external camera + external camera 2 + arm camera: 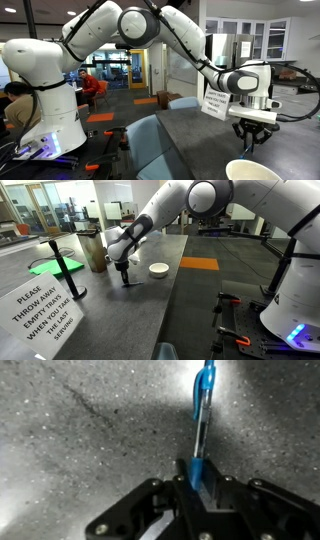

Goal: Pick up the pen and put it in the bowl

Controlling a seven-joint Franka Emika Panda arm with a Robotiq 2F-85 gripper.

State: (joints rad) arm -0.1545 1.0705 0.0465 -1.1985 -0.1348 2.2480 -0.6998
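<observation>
over the dark speckled worktop (80, 420) of an open office, closing the tool around one end of the thin blue pen (203, 415), low above the surface, near but apart from the cream-white bowl (255, 171) (159, 270) in both exterior views.

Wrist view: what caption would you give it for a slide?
Gripper closing around one end of a blue pen, speckled tabletop behind.
</observation>
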